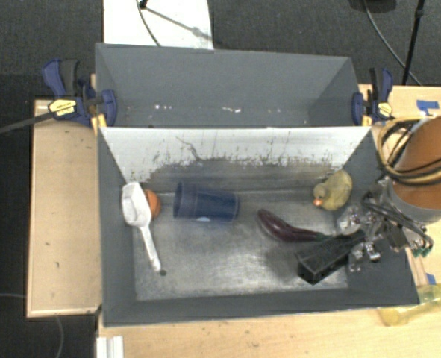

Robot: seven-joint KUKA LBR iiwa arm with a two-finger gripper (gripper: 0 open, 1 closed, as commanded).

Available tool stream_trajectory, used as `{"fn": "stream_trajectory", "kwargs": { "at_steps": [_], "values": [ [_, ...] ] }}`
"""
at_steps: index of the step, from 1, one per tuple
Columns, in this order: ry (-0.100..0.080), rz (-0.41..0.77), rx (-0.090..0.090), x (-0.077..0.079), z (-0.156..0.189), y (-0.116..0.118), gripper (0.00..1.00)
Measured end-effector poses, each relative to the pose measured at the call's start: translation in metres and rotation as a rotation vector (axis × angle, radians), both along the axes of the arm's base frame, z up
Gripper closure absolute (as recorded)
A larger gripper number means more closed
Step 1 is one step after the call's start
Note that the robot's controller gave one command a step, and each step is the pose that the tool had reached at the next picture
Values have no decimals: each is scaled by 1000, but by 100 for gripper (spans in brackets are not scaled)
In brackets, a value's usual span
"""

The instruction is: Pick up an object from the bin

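Claw sits low at the right front of the grey metal bin, just beside a dark purple curved eggplant. I cannot tell its opening or whether it has hold of anything.

Dark carpet floor surrounds the bench, crossed by black cables.

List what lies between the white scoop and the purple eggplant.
Camera view: orange ball by the white scoop, then a blue cup on its side, then bare floor to the purple eggplant.
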State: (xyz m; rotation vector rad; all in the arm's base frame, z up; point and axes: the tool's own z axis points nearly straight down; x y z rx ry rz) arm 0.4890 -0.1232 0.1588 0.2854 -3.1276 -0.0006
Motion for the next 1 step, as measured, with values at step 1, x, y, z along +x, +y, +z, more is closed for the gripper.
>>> {"fn": "stream_trajectory", "kwargs": {
  "at_steps": [1],
  "values": [
    [6, -11, 2, -3, 52, -3, 100]
  ]
}}
